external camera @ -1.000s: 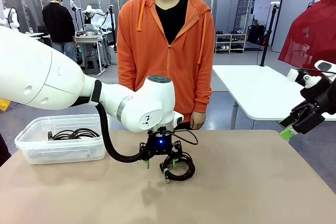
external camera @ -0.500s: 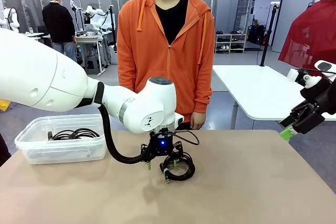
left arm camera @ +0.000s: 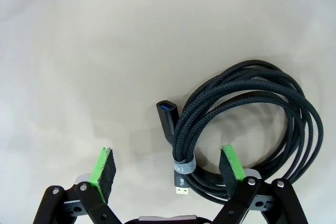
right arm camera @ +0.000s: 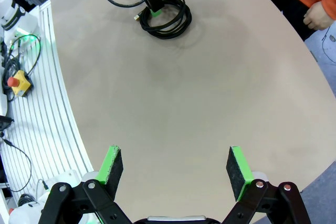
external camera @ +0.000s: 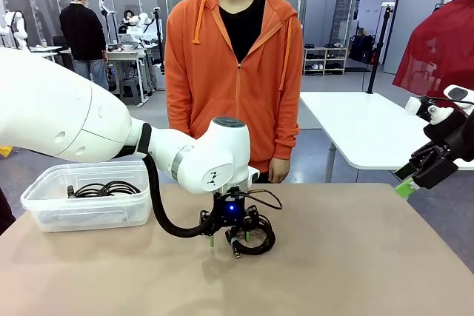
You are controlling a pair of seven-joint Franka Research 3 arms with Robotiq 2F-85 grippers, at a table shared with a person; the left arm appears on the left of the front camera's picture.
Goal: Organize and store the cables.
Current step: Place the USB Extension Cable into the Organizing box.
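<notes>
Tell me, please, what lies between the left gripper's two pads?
In the left wrist view, the strapped side of the coiled cable and its plug ends lie between the pads.

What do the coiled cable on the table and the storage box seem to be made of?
Coiled cable: probably a braided fabric sleeve, matte black; a woven texture shows in the left wrist view.
Storage box: likely clear plastic, slightly glossy; the cords inside show through its walls.

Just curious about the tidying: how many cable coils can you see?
2, maybe more: one coiled cable on the table under the left hand; at least one in the clear bin, overlapping.
</notes>
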